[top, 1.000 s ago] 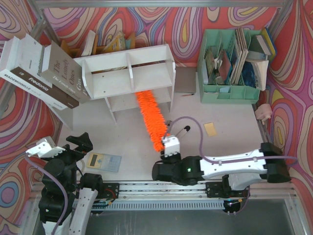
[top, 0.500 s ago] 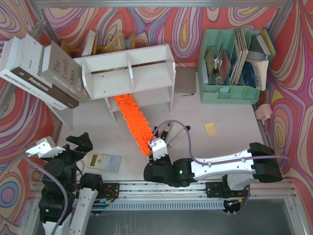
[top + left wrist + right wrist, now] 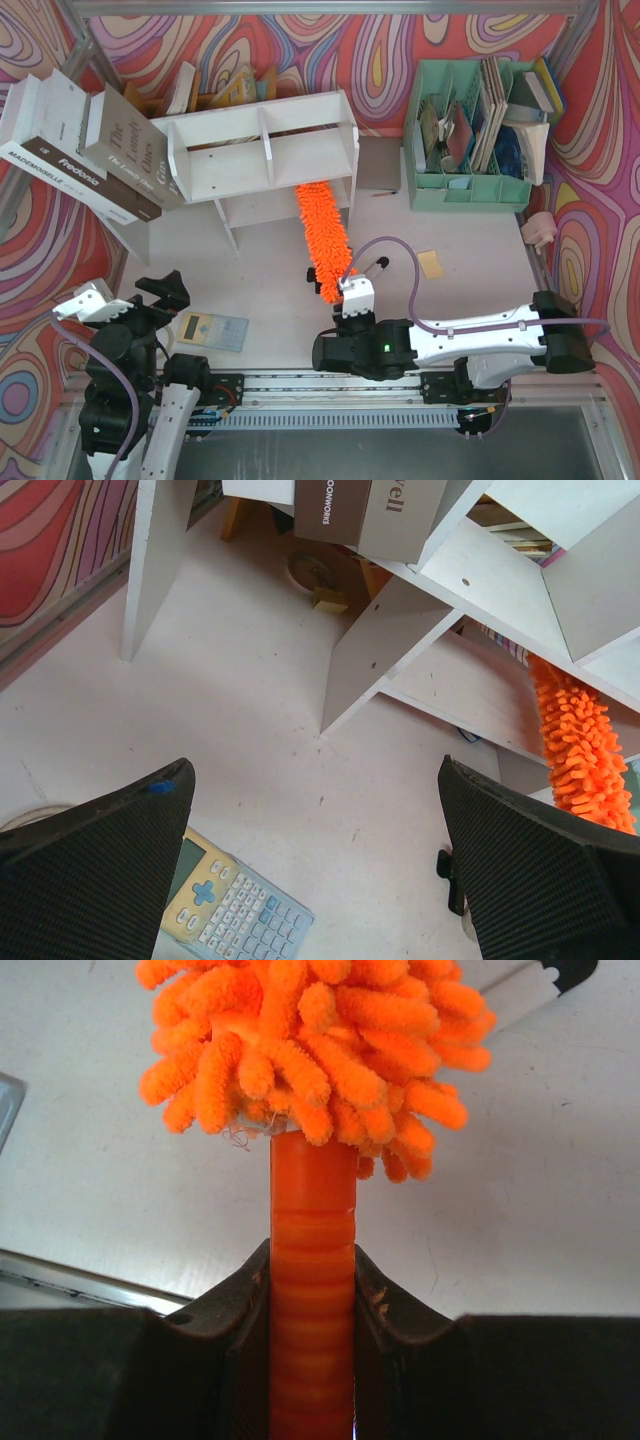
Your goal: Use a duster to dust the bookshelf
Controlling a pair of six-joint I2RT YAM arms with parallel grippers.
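Two tools | right tool point(image 3: 312, 1270) clamped on duster point(image 3: 322, 240): ribbed orange handle, fluffy head at bookshelf point(image 3: 250, 160) | left tool point(image 3: 312, 770) gaping

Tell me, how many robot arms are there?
2. The left arm sits at the near-left corner, the left gripper open and empty. The right arm lies along the near edge, the right gripper clamped on the duster handle, fluffy end at the bookshelf. None seems hidden.

A robot lab cell: aluminium framing point(image 3: 320, 7) and swirl-printed backdrop walls point(image 3: 400, 40) enclose the table point(image 3: 270, 300).
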